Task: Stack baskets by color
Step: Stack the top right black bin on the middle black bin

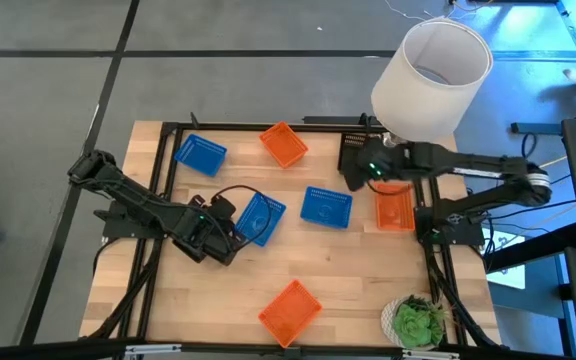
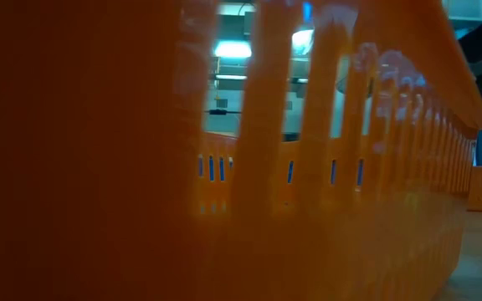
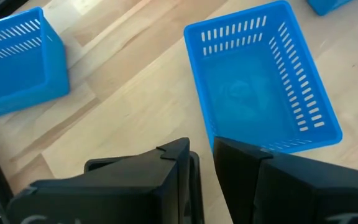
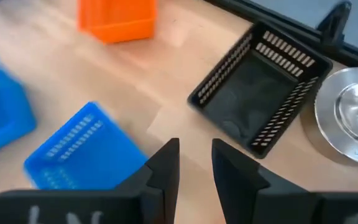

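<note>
Several baskets rest on their bottoms on the wooden table (image 1: 348, 270). Blue ones sit at the far left (image 1: 200, 153), left of centre (image 1: 260, 217) and centre (image 1: 325, 206). Orange ones sit at the far side (image 1: 284, 144), the right (image 1: 394, 209) and the near edge (image 1: 289, 310). A black basket (image 4: 260, 93) is at the far right. My left gripper (image 3: 201, 149) hovers at the near wall of the left-of-centre blue basket (image 3: 260, 93), its fingers slightly apart over bare wood. My right gripper (image 4: 194, 149), open by a narrow gap, hangs between a blue basket (image 4: 79, 152) and the black one. My left gripper has one finger (image 3: 253, 168) in front of the blue basket's near wall (image 3: 278, 144), and that finger hides where they would meet. I cannot tell whether it touches. Nothing lies between the two fingers. The basket sits flat on the table.
A large white lampshade (image 1: 431, 78) stands over the far right corner, its metal base (image 4: 353, 118) beside the black basket. A green plant (image 1: 415, 320) sits at the near right corner. The orange basket's wall (image 2: 224, 167) fills the low view. An orange basket lies at centre near.
</note>
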Robot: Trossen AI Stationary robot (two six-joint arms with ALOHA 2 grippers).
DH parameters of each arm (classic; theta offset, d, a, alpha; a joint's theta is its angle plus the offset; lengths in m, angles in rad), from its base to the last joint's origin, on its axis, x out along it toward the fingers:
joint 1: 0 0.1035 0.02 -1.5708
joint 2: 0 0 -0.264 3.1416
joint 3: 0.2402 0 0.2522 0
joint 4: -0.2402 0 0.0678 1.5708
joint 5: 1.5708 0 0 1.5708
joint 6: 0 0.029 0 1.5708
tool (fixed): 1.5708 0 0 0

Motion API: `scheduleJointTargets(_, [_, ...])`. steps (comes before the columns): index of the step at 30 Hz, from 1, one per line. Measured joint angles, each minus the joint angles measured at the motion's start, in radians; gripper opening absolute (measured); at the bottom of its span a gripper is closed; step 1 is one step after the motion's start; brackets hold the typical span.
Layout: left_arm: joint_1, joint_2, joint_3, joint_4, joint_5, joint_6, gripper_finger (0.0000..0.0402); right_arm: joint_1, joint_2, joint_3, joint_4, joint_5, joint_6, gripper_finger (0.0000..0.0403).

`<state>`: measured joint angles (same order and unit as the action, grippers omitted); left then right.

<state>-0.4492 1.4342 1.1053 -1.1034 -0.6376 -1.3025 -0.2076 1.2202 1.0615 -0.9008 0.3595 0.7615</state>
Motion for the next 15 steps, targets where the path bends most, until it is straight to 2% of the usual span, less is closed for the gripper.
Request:
scheduleJointTargets(8, [0.000,0.000,0.000,0.005,0.000,-0.005,0.0064,-0.135,0.159,0.000,0.162,-0.051,-0.082,0.0094])
scheduleJointTargets(11, [0.001,0.000,0.000,0.011,0.000,-0.004,0.0064,-0.168,0.222,0.000,0.221,-0.099,-0.061,0.0094])
scheduleJointTargets(15, [0.001,0.000,0.000,0.013,0.000,-0.004,0.0064,-0.204,0.302,0.000,0.254,-0.100,-0.004,0.0094])
